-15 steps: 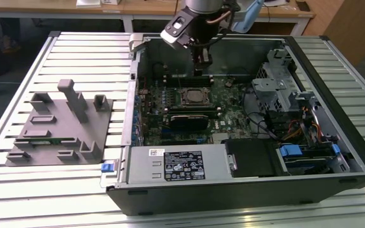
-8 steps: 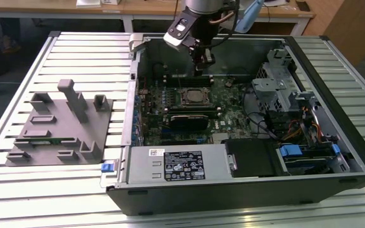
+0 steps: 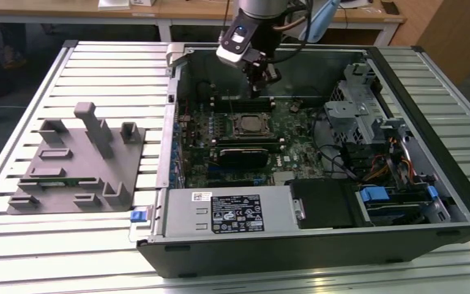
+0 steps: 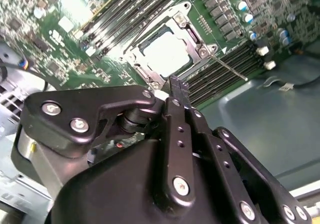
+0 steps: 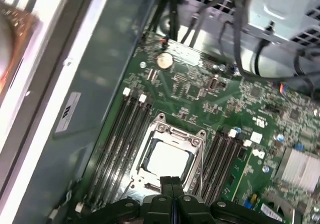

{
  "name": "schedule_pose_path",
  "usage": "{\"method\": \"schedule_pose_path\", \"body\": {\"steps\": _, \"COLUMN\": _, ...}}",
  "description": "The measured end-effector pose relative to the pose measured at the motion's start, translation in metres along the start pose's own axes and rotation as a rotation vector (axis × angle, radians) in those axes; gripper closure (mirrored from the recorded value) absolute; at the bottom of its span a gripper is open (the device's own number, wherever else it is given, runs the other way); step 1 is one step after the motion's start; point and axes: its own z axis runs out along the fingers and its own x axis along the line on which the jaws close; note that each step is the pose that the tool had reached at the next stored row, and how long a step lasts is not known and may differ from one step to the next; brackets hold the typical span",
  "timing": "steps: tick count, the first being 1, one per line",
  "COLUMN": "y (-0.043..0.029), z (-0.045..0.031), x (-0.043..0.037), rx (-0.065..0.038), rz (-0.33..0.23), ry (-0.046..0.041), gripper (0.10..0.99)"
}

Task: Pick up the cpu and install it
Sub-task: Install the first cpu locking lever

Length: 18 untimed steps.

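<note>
Grey plastic tray (image 3: 76, 165) on the exterior view's left, on the slatted table (image 3: 22, 245); no chip seen on it. Open computer case (image 3: 317, 245) to its right. The cpu (image 5: 167, 159) lies flat inside its socket frame (image 5: 172, 131) on the motherboard (image 3: 296, 147), memory slots either side. Gripper (image 5: 171, 184) hovers just above the socket's far edge, fingers pressed together, holding nothing. Judgement: chip is placed; whether the socket frame is latched, cannot tell.

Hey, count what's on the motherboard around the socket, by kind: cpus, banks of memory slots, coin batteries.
cpu: 1
memory slot banks: 2
coin battery: 1
Total: 4
</note>
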Motion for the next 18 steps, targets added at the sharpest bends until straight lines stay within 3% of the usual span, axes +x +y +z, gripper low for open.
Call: {"method": "schedule_pose_path", "body": {"steps": 18, "y": 0.0000, "z": 0.0008, "x": 0.0000, "rx": -0.003, "rz": -0.326, "ry": 0.0110, "gripper": 0.980}}
